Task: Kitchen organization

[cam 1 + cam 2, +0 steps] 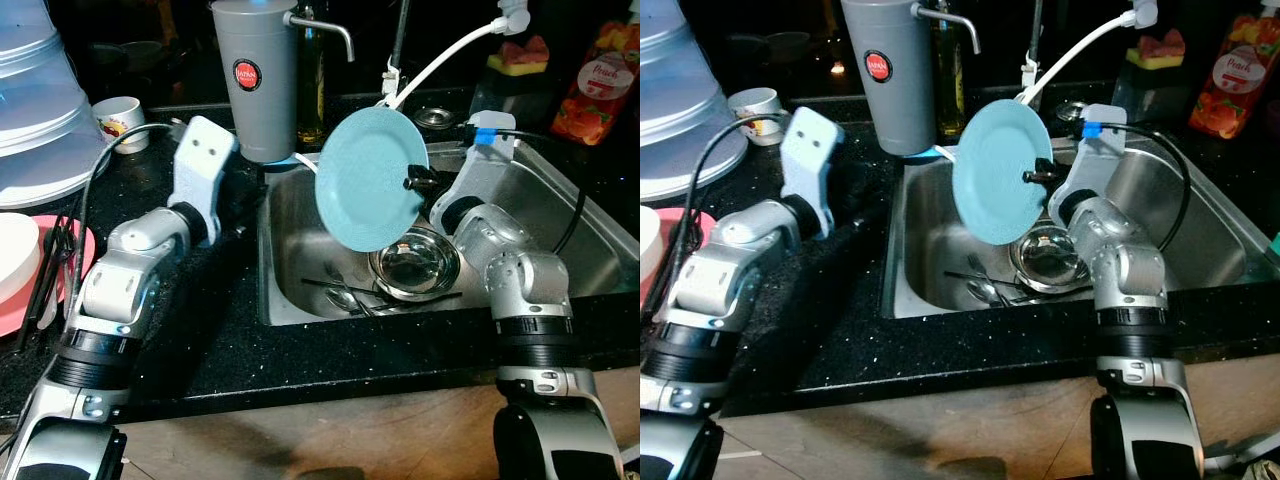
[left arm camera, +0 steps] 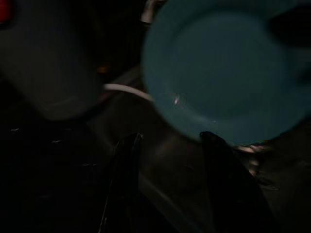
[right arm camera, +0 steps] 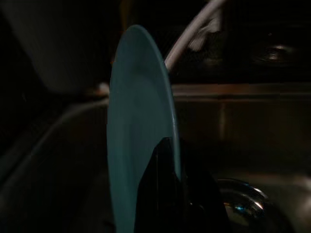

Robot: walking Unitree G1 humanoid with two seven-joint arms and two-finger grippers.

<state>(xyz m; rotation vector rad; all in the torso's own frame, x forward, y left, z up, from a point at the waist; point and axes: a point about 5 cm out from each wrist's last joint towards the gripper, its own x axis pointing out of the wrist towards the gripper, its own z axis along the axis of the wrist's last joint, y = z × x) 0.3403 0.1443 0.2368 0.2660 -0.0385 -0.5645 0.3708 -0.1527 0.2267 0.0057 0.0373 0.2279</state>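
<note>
My right gripper (image 1: 413,183) is shut on the rim of a light blue plate (image 1: 372,180), holding it tilted on edge above the steel sink (image 1: 570,240). The right wrist view sees the plate (image 3: 141,131) edge-on, pinched between the black fingers (image 3: 160,194). A steel bowl (image 1: 415,263) and some cutlery (image 1: 345,295) lie in the sink beneath it. My left gripper (image 2: 167,145) hovers open over the black counter at the sink's left edge, pointing toward the plate (image 2: 228,73), with nothing between its fingers.
A tall grey jug (image 1: 256,75) with a red label stands behind the sink's left corner. A faucet (image 1: 330,25) and a white hose (image 1: 440,60) rise behind the plate. A small cup (image 1: 122,120), a pink tray (image 1: 80,260) and clear tubs (image 1: 35,100) sit at left.
</note>
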